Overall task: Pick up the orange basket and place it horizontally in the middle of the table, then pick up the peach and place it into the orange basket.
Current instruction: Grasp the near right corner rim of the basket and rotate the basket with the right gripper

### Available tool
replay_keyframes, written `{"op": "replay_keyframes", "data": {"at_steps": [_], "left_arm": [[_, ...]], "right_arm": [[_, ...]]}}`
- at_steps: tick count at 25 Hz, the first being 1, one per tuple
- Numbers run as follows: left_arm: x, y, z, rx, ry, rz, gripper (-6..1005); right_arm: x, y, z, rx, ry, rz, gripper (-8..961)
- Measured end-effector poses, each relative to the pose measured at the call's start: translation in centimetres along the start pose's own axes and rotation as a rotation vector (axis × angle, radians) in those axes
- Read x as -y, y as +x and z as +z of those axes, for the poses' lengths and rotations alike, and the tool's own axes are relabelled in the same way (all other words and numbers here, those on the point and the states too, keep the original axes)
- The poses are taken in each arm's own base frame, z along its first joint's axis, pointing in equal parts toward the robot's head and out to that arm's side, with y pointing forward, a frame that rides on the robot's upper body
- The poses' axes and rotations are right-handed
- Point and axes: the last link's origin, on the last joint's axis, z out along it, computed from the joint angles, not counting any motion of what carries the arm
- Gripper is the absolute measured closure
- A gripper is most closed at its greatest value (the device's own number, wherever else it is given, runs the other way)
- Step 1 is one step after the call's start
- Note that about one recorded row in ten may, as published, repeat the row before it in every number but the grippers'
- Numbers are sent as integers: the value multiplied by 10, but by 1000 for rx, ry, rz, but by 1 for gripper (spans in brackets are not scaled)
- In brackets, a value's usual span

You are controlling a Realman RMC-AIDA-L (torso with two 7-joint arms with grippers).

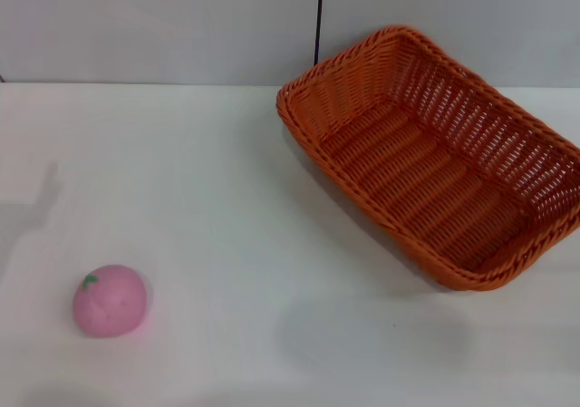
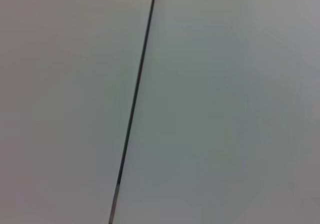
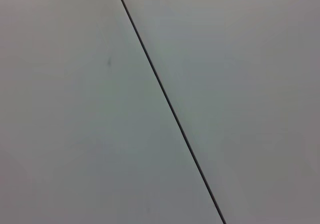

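I see neither gripper in any view, so I cannot tell their state; both wrist cameras face only a blank wall. The orange basket [image 1: 435, 153] sits skewed at the table's [image 1: 236, 198] far right; the peach [image 1: 109, 300] near left. A one-sided rim grab could tip it.

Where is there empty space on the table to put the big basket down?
The table is bare across its middle, between the peach at the near left and the orange basket, which sits at an angle at the far right. The far left is bare too.
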Motion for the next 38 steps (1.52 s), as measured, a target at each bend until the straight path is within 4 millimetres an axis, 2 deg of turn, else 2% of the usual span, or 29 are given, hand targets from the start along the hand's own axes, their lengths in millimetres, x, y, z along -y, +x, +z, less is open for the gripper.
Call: {"op": "replay_keyframes", "data": {"at_steps": [8, 18, 22, 24, 29, 31, 32, 33, 36, 37, 38], "left_arm": [[14, 6, -12, 14, 6, -22, 189], [13, 6, -9, 13, 3, -18, 192], [13, 7, -4, 10, -4, -14, 193], [13, 7, -2, 10, -7, -11, 194], [14, 8, 3, 8, -12, -8, 195], [14, 8, 4, 7, -13, -7, 196], [13, 8, 4, 6, -14, -7, 196], [14, 8, 5, 6, -15, -6, 197], [13, 8, 6, 5, -16, -8, 198], [12, 8, 6, 6, -16, -10, 198], [12, 7, 6, 6, -16, -11, 198]], "right_arm": [[-1, 2, 4, -5, 1, 3, 124], [-2, -1, 5, -18, -44, 10, 123], [14, -21, 2, -90, -138, 76, 123], [17, -26, 1, -101, -149, 79, 124], [28, -55, 2, -178, -228, 113, 124], [31, -68, 9, -269, -268, 126, 124], [35, -82, 21, -419, -293, 140, 124], [35, -82, 21, -419, -293, 140, 124], [36, -99, 47, -624, -308, 141, 124], [30, -108, 66, -743, -340, 125, 124], [30, -108, 66, -743, -340, 125, 124]]}}
